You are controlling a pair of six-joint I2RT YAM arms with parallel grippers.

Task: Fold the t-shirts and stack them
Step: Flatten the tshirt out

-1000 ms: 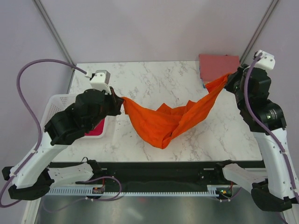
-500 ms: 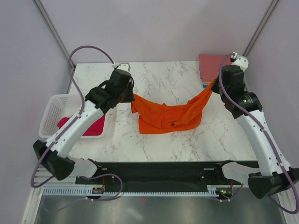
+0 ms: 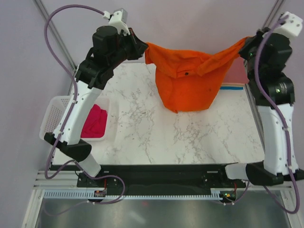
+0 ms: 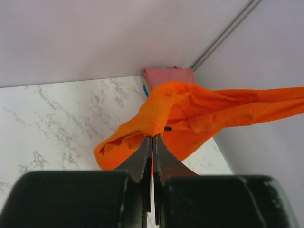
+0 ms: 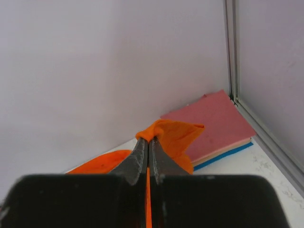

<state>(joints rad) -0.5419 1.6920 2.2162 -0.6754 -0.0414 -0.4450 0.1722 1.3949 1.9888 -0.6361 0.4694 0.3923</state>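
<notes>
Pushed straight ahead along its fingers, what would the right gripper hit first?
Beyond the orange t-shirt the right gripper pinches, it might be the back wall or the folded t-shirt stack in the corner, just right of its line; depth is unclear, so I can't say which.

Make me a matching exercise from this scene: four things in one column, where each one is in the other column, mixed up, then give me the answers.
Things
1. orange t-shirt
2. magenta t-shirt
3. folded stack
4. white basket

Places
A. at the far right corner of the table
B. stretched in the air between the left gripper and the right gripper
C. at the table's left edge
D. lying inside the white basket

Pairs: 1-B, 2-D, 3-A, 4-C
</notes>
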